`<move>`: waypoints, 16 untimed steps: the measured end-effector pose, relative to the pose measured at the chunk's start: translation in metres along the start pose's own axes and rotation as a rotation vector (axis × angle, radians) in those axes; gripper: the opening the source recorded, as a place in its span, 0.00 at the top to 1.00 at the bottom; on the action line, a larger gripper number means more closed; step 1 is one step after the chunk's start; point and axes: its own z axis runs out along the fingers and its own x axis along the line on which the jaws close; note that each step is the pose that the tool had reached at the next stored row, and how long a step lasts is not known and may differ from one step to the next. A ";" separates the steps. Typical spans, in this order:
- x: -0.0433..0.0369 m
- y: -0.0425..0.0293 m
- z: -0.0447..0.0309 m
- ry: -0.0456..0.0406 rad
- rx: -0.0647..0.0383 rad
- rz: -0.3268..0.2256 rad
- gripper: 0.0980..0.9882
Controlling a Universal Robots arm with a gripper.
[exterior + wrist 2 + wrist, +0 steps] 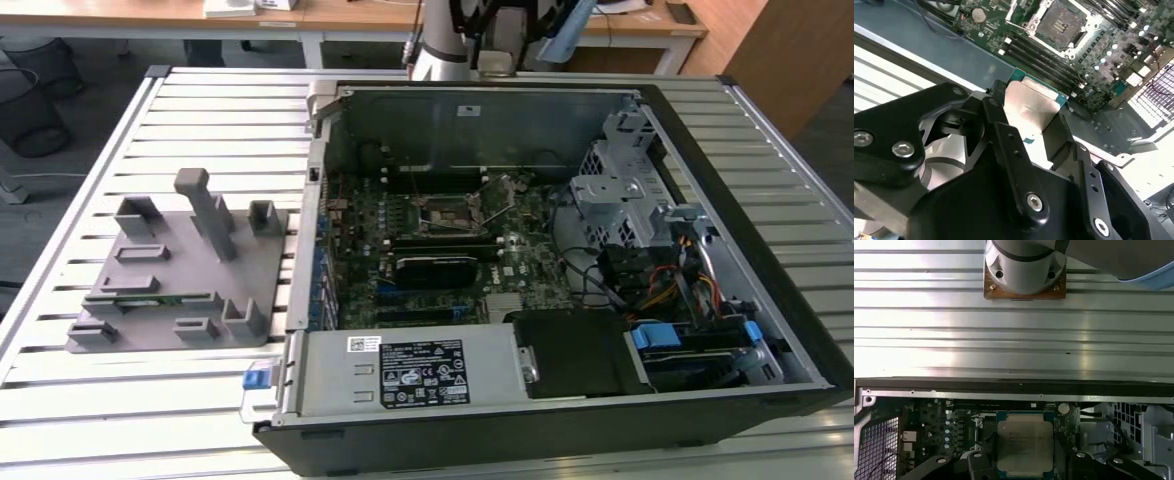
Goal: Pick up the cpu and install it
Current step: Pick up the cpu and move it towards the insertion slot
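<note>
Clasping the cpu, gripper above far edge of case

Exterior view high over open case; wrist views close above its far edge.

You work at a slatted metal table under even light; beyond it stand wooden desks, a black mesh bin on grey floor, and a wooden cabinet.

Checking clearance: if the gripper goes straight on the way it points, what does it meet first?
The gripper, holding the silver-topped square cpu, would likely meet the far rim of the case; depth unclear.
</note>
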 end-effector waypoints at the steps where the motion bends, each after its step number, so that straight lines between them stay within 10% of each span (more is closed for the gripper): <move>1: -0.0017 0.0011 0.0002 0.0000 0.000 0.000 0.50; 16: -0.0270 0.0186 0.0030 0.0000 0.000 0.000 0.50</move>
